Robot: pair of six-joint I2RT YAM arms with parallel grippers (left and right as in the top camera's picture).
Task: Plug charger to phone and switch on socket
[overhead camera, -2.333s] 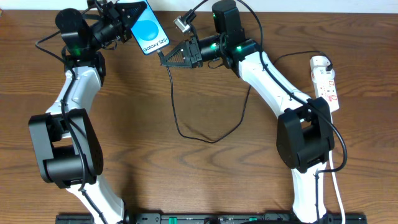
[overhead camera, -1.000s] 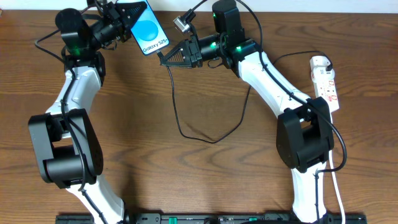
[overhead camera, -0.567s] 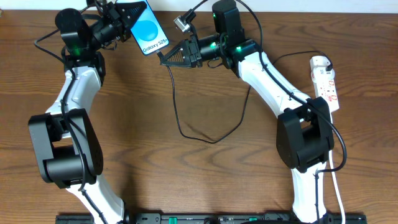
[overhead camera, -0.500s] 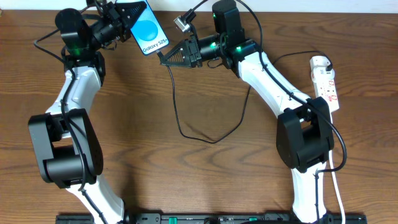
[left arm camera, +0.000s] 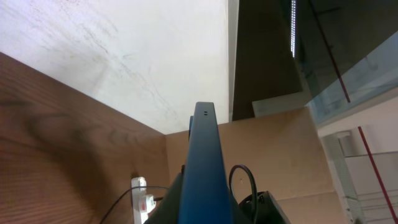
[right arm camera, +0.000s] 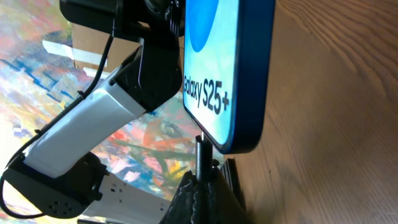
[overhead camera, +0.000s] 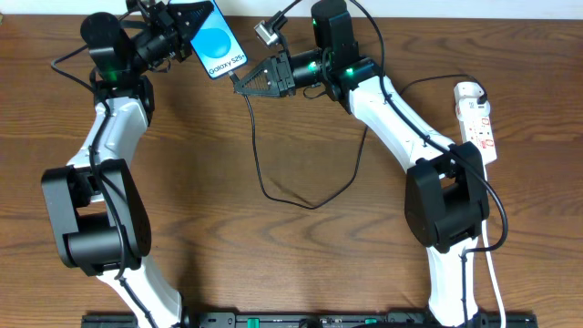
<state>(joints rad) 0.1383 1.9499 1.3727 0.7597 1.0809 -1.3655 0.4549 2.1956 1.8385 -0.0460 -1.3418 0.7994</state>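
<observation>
The broad brown wooden table (overhead camera: 301, 255) carries both arms. At its right edge lies the long white power strip with red markings (overhead camera: 478, 123), well apart from the action. Up at the far edge, the left gripper (overhead camera: 189, 22) pinches the slim blue-screened phone (overhead camera: 220, 44), holding it off the table and tilted. The thin black charger cable (overhead camera: 260, 173) loops across the wood. The right gripper (overhead camera: 240, 84) has its jaws clamped on the small plug (right arm camera: 200, 152), whose tip sits right at the phone's bottom edge.
</observation>
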